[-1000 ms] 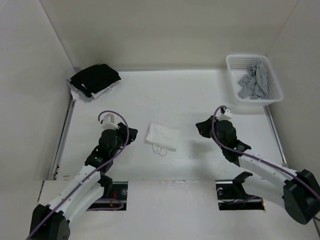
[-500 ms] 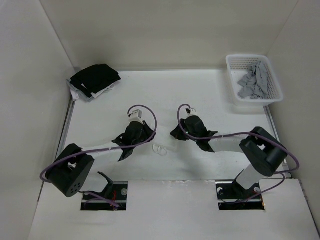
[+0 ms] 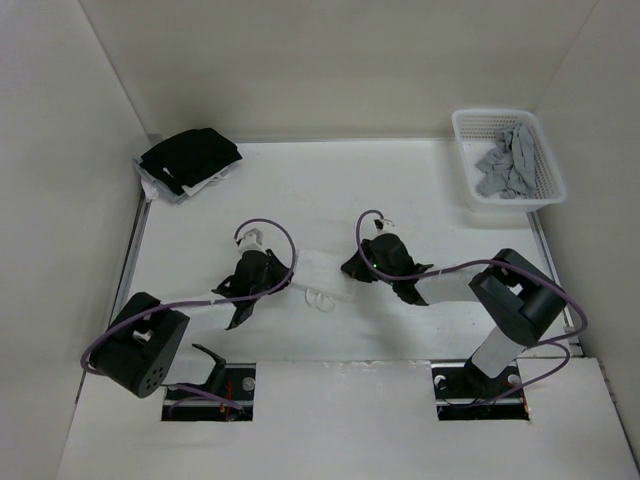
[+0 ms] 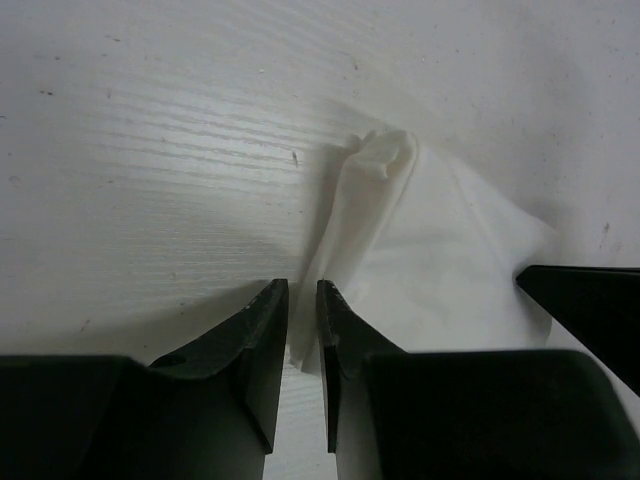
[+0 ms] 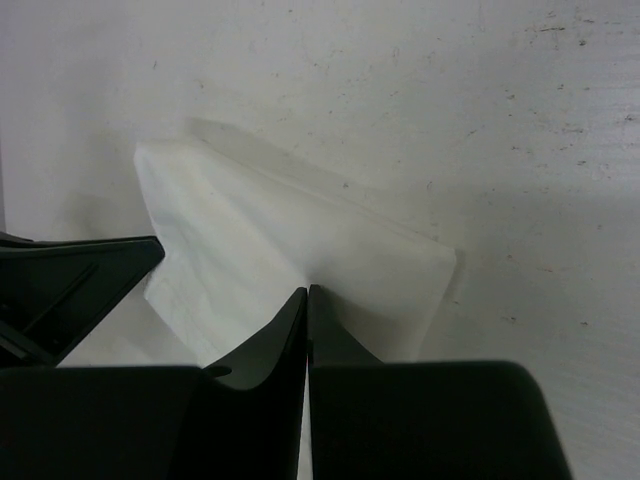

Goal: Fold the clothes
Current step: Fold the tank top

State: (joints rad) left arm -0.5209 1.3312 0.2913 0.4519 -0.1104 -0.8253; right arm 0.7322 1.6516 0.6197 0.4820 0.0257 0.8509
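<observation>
**Black stack** [image 3: 190,157]: sits in the far left corner of the table [image 3: 400,190], well apart from the work.

**Left gripper** [image 4: 303,290]: low over the surface at the camisole's left end. Its jaws are nearly together with only a slim gap. The cloth's left edge runs into that gap, so I read it as parted around that edge, not yet pinching it. Fabric is bunched into a small ridge just beyond the tips.

**Camisole** [image 3: 322,270]: a white, partly folded packet near the middle of the table, closer to the near edge. Its long axis runs left to right, straight between the two grippers. The straps [image 3: 320,298] loop out loose on its near side.

**Right gripper** [image 5: 307,292]: at the right end, fingers pressed flat together. The tips sit on the cloth's edge with a crease running out from them. It looks clamped on the fabric.

**Key relation:** each arm has its own end and neither is nearer. The cloth lies inward from both tools, so any next fold has to cross that left-right axis or carry one end over the other.

**Basket** [image 3: 462,165]: in the far right corner, holding a grey garment [image 3: 508,165].

**Surround:** white table with plain white walls on three sides. White cloth on white makes the edges hard to see.
</observation>
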